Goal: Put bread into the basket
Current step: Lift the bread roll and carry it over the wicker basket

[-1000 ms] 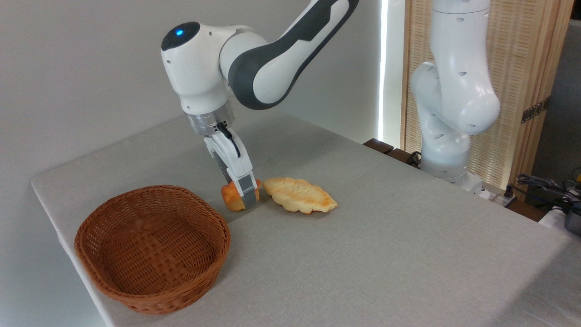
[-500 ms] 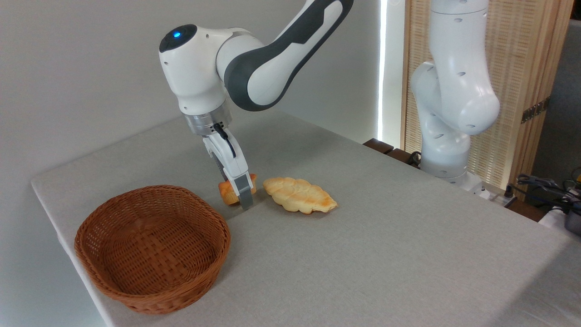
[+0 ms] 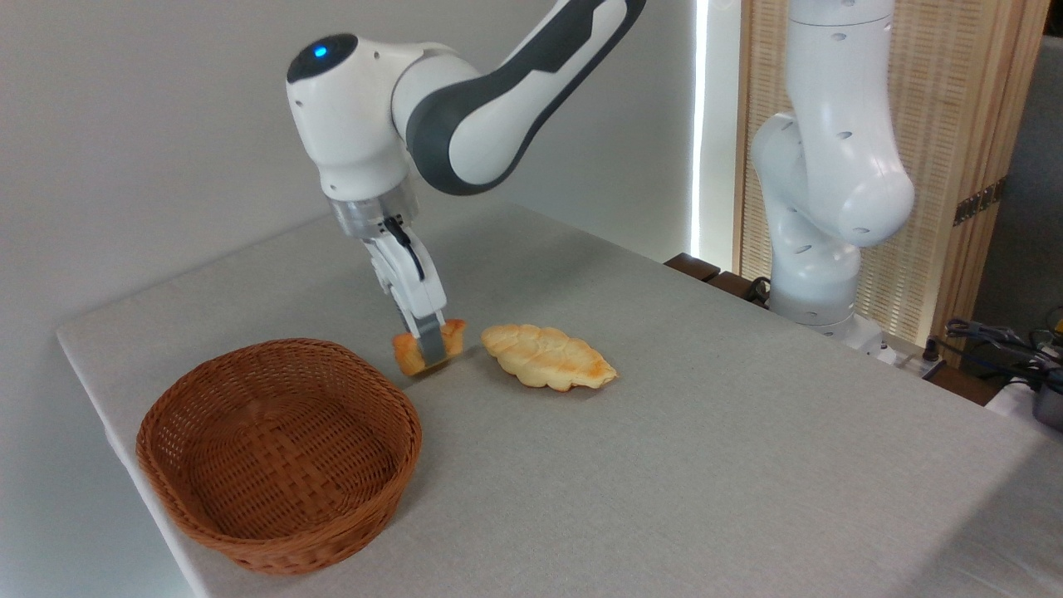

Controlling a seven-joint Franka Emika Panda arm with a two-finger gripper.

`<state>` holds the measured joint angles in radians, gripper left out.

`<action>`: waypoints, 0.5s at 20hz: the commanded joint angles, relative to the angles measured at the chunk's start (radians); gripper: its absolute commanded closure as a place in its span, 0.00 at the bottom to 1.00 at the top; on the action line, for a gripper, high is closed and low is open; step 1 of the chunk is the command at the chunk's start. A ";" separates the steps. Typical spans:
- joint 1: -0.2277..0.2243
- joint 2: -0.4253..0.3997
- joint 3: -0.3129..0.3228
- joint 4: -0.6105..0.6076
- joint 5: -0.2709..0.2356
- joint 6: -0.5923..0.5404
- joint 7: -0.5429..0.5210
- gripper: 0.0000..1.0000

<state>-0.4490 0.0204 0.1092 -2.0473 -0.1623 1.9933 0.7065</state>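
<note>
Bread (image 3: pixel 409 352), the small orange-golden bun, still rests on the table (image 3: pixel 706 432), with the pincer closing on it. It sits just off the basket's (image 3: pixel 278 453) rim at about two o'clock, and the paler braided loaf (image 3: pixel 546 355) lies on the table close by at the bun's three o'clock, apart from it.

As I judge it, the grasp is still under way and the lift has not begun: the bun is low, below the basket's rim, and it is not yet over the opening. What is left is to finish the grip, raise it enough to pass the wicker wall, carry it toward seven o'clock until it is above the basket's empty bottom, and let it go there.

The pincer's jaws are closing in on the bun, narrow, with one grey finger (image 3: pixel 430 347) crossing its near face; the other is hidden behind. The bun looks slightly tilted between the jaws.
</note>
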 commanded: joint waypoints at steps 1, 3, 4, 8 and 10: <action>0.003 -0.026 0.009 0.065 -0.020 -0.045 0.021 0.70; 0.004 -0.027 0.010 0.107 -0.020 -0.076 0.021 0.69; 0.006 -0.028 0.010 0.127 -0.020 -0.077 0.019 0.68; 0.010 -0.017 0.036 0.185 -0.020 -0.067 0.028 0.67; 0.012 -0.008 0.056 0.191 -0.014 -0.019 0.033 0.65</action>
<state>-0.4399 -0.0106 0.1332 -1.8901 -0.1623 1.9420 0.7065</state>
